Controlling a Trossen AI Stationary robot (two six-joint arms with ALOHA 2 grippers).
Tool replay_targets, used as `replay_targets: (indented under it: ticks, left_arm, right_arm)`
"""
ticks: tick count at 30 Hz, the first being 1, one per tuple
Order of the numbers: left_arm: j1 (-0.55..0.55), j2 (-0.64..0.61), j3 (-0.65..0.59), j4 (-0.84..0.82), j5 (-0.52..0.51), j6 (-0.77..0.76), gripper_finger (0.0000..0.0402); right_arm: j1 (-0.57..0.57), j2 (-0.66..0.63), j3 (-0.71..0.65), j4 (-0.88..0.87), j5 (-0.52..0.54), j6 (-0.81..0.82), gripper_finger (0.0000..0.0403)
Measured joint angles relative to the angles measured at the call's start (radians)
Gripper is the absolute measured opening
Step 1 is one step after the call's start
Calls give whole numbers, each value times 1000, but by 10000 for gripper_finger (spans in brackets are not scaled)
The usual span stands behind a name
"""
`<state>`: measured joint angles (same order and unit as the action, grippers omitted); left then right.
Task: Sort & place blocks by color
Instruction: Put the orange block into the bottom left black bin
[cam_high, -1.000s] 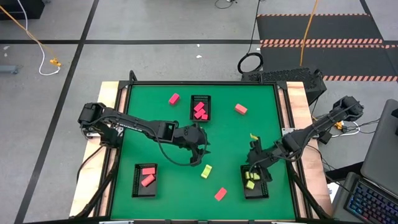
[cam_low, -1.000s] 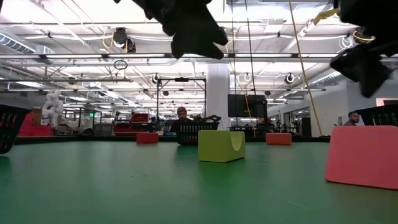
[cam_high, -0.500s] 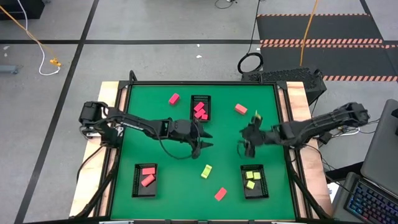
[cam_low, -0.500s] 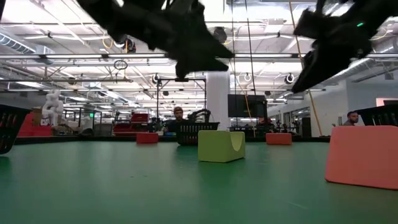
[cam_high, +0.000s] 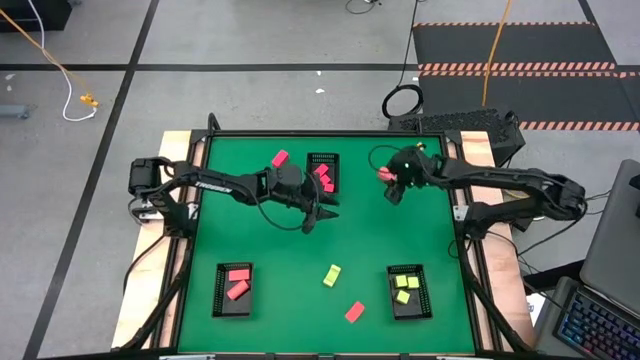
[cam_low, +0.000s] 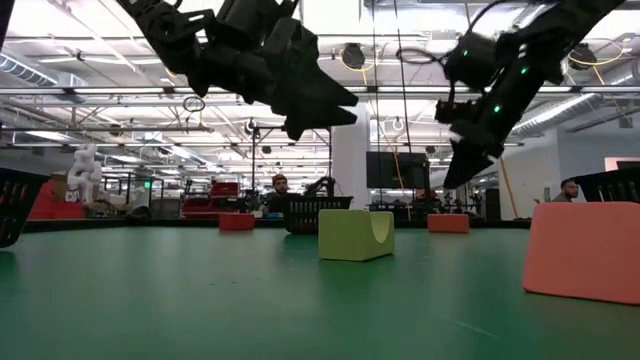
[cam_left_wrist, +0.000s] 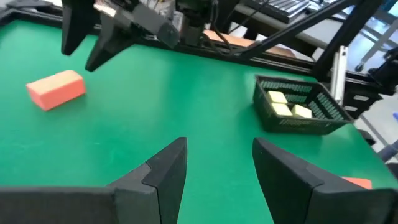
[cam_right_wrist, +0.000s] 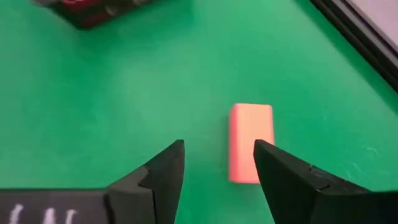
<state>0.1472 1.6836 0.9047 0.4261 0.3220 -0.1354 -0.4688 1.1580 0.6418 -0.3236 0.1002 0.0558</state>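
Observation:
My right gripper (cam_high: 391, 192) hovers open above the table's far right. A coral-red block (cam_right_wrist: 250, 142) lies flat on the mat just ahead of its fingertips, apart from them. My left gripper (cam_high: 316, 216) hangs open and empty over the middle of the table, just near of the black tray (cam_high: 322, 173) holding magenta blocks. A loose magenta block (cam_high: 279, 158) lies at the far left. A yellow-green block (cam_high: 332, 275) and a second coral-red block (cam_high: 354, 312) lie toward the near edge. In the low view both grippers, left (cam_low: 322, 108) and right (cam_low: 458, 170), are well above the mat.
A tray with coral-red blocks (cam_high: 236, 287) stands near left and a tray with yellow-green blocks (cam_high: 405, 290) near right. Wooden rails (cam_high: 478, 160) border the green mat. Bare mat lies between the trays and around the centre.
My right gripper has swung from above the yellow-green tray at the near right toward the far edge, ending over the coral-red block at the far right. My left gripper has moved toward the far edge, closer to the magenta tray. No block has moved.

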Motion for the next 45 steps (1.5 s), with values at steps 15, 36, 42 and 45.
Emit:
replay_targets:
  ticks: [15,36,42,45]
  left_arm:
    - [31,0,0,-5,14,29,186]
    - [-20,0,0,-5,-6,5,186]
    - [-21,0,0,-5,-12,1,186]
    - [-25,0,0,-6,-13,-1,186]
  right_arm:
    - [-132,243,4,153,-45,-101,227]
    - [-163,157,-2,127,-47,-156,212]
    - [-213,238,-2,148,-45,-170,212]
    - [-221,267,-1,180,-48,-178,212]
